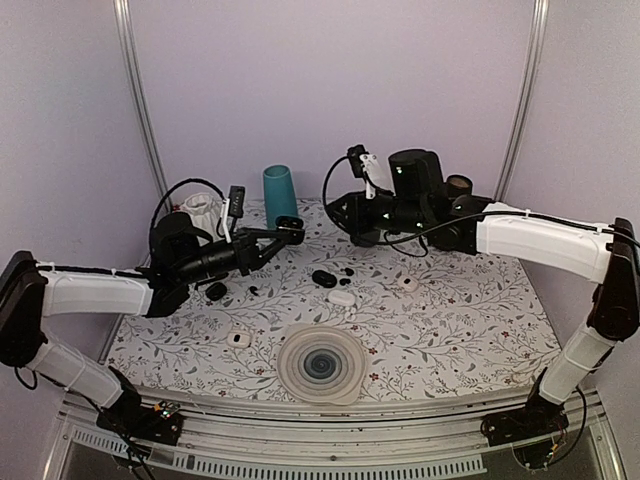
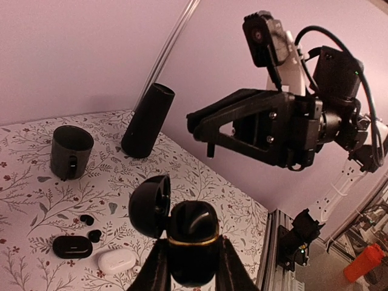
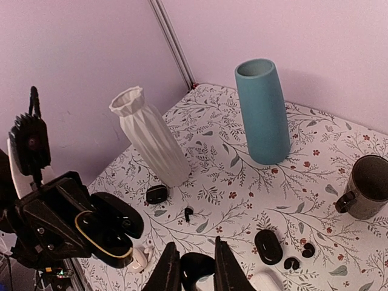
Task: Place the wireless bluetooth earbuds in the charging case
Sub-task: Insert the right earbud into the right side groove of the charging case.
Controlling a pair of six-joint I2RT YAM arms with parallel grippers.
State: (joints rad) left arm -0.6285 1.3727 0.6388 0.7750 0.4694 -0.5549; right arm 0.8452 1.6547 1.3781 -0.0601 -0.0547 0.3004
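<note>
**Top view.** The left claw [image 1: 291,229] is clamped on an open black case [image 1: 288,222], which it holds raised above the desk [image 1: 450,330]. The right claw [image 1: 340,212] hangs just beyond the case, tips facing it, with a gap between them.

**Left wrist view.** The case sits between this claw's fingers [image 2: 159,267]. A gold ring runs round its mouth, and the lid [image 2: 150,203] is hinged back to the left. The right claw is above and ahead with its jaws narrow, but what they carry cannot be told from here. Down to the left on the desk lie two loose black earbuds [image 2: 86,219], a closed black case [image 2: 71,247] and a white case [image 2: 116,260].

**Right wrist view.** The right claw is pinched narrow on a small glossy black thing, judged to be the black earbud [image 3: 197,267]. The open case lies below and to the left of this claw, apart from it.

**Step in hand: seating the earbud.**
- The left claw should keep the case steady with its mouth turned towards the right claw.
- The right claw should come in from the side away from the lid and line the earbud up with its well.
- It should then advance slowly and let go only once the earbud rests inside.
- A skewed approach would likely knock the earbud against the gold rim.
</note>
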